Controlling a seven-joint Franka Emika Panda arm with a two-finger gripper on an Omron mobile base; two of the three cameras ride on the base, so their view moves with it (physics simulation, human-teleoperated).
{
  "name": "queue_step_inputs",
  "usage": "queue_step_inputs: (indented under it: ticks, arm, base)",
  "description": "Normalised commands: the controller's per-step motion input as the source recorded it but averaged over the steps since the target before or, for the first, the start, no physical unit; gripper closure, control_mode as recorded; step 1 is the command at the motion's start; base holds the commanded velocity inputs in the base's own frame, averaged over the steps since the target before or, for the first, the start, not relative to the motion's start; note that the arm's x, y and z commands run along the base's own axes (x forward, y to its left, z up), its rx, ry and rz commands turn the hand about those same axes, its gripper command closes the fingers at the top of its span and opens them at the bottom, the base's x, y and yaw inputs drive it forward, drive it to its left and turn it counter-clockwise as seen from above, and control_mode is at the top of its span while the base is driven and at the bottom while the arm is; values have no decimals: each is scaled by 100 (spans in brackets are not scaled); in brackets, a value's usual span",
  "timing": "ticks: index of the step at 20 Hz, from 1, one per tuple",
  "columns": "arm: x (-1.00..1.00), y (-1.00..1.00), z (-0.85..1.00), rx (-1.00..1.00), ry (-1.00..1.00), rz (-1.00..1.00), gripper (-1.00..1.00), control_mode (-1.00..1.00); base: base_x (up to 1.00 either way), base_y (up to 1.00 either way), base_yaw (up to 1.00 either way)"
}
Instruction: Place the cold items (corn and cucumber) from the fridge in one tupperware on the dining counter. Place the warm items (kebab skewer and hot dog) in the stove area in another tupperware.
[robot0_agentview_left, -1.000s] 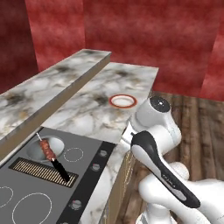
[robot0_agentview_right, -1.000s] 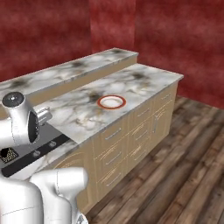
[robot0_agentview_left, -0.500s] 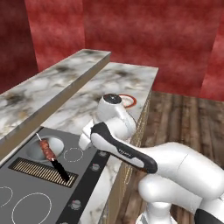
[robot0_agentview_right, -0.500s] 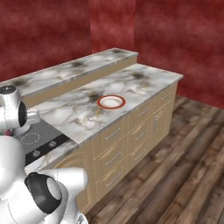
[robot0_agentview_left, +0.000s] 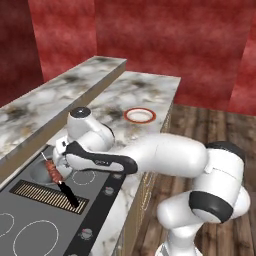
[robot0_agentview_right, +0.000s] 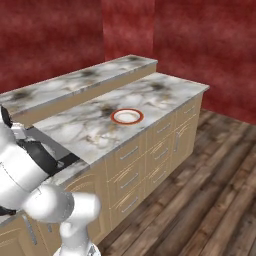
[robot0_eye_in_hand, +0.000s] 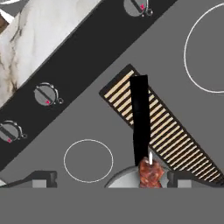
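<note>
In the left base view the arm bends low over the stove, its wrist above the kebab skewer, which lies across the pan, likely lining up a pick. In the right base view a red-rimmed bowl sits on the worktop, well beyond the stove. In the hand view the tool stands spread apart, empty, straddling the skewer's meat end beside the grill strip.
</note>
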Motion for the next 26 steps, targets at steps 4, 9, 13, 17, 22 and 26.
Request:
queue_step_inputs:
  ticks: [4,9,13,17,22,26]
  arm:
    - [39,58,-47,0,0,-19,-100,-100]
    - [57,47,-47,-4,8,-6,-100,-100]
    - [86,54,-37,-12,16,1,-100,-100]
    - [93,85,-43,-23,19,2,-100,-100]
    - [75,100,-35,-22,13,0,-100,-100]
    - [55,60,-27,-16,12,0,-100,-100]
  base:
    - [0,0,0]
    - [0,0,0]
    - [0,0,0]
    - [0,0,0]
    - [0,0,0]
    - [0,0,0]
